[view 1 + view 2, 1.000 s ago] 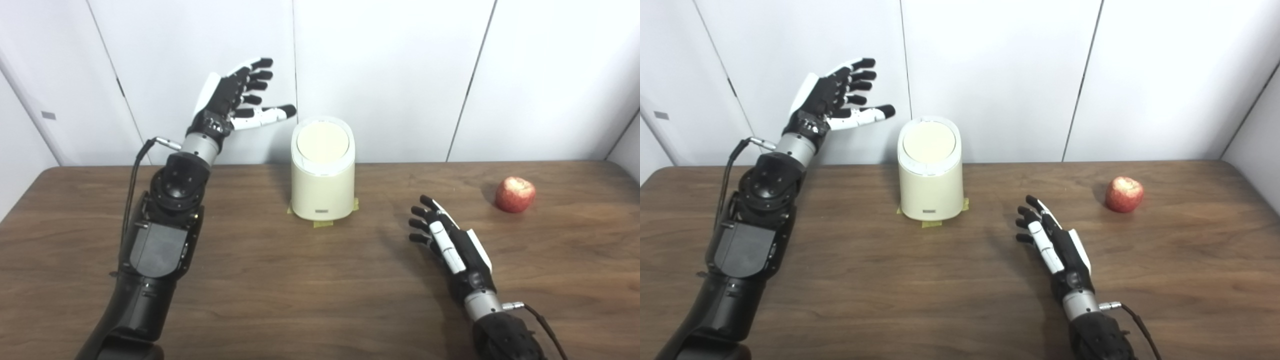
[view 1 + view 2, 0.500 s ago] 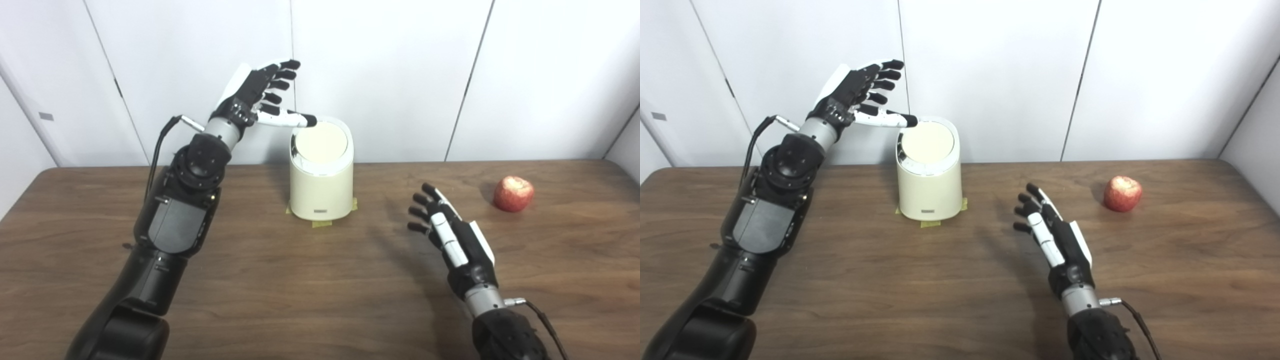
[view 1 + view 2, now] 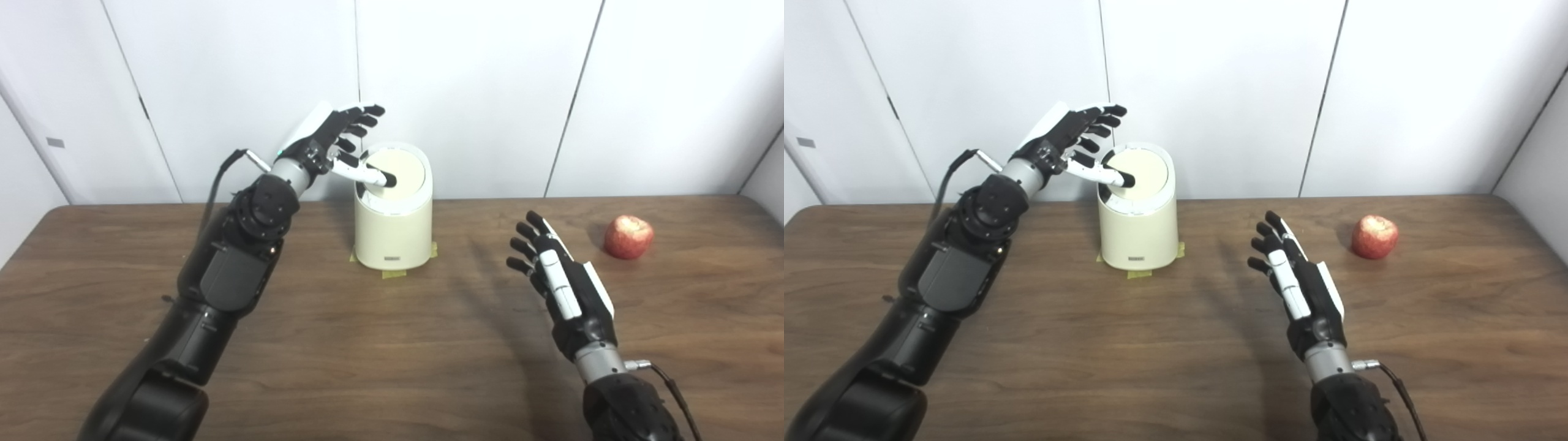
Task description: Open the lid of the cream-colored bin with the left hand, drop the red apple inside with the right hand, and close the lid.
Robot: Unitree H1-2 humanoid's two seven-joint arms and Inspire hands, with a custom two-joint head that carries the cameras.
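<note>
A cream-colored bin [image 3: 392,226] stands at the back middle of the table, its round lid [image 3: 401,171] lying flat on top. My left hand [image 3: 331,144] is open at the bin's upper left, fingers spread, with the thumb tip resting on the left part of the lid. The red apple [image 3: 628,237] lies on the table at the far right. My right hand [image 3: 560,278] hovers open above the table between the bin and the apple, holding nothing, well short of the apple.
Strips of yellow tape [image 3: 397,272] stick out under the bin's base. The brown wooden table [image 3: 367,355] stretches wide in front. White wall panels [image 3: 478,79] rise just behind the bin.
My left hand came down and to the right from beside the bin until its thumb reached the lid. My right hand rose a little and moved forward. The camera shifted slightly.
</note>
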